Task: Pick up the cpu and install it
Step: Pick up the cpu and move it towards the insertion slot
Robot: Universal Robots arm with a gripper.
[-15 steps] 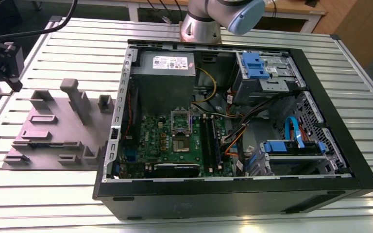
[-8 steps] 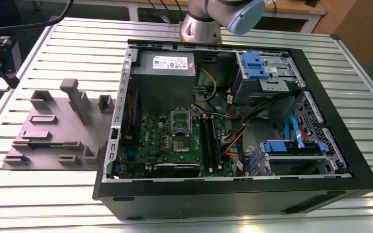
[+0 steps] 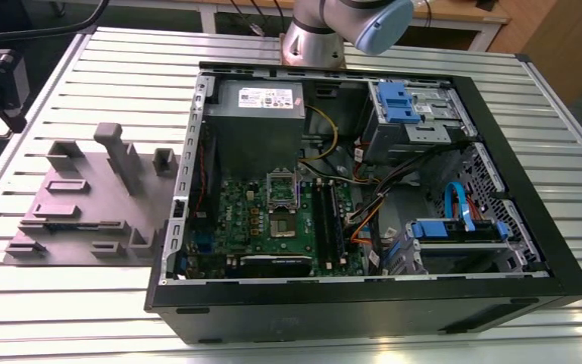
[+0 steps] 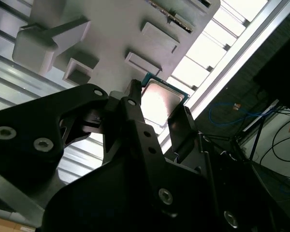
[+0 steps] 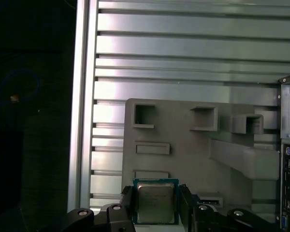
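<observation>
- the tool (image 5: 155, 192) is closest: its two black fingers (image 5: 184, 203) are clenched on opposite edges of the cpu (image 5: 155, 205), so it is grasping the chip.
- the cpu sits flat between those fingers with its silvery top facing the first wrist view. it looks to be held above the grey holder block (image 3: 89, 197) and not lying in any of its pockets.
- beyond the chip, the holder block lies on the slatted metal bench (image 3: 119, 61), with its slots and uprights showing in both wrist views.
- just beside the holder block, on the exterior view's right of it, stands the open computer case (image 3: 508, 133).
- farther into the case from the holder block is the green board (image 3: 240, 208) with its socket frame (image 3: 284, 197). i can't tell from here whether anything is seated in it.
- by my reckoning the pick-up is done and the install is not: the chip is over by the holder block, well apart from the socket.
- seating it would call for keeping the chip level, squared to the socket frame, and clear of the case wall and cables.
</observation>
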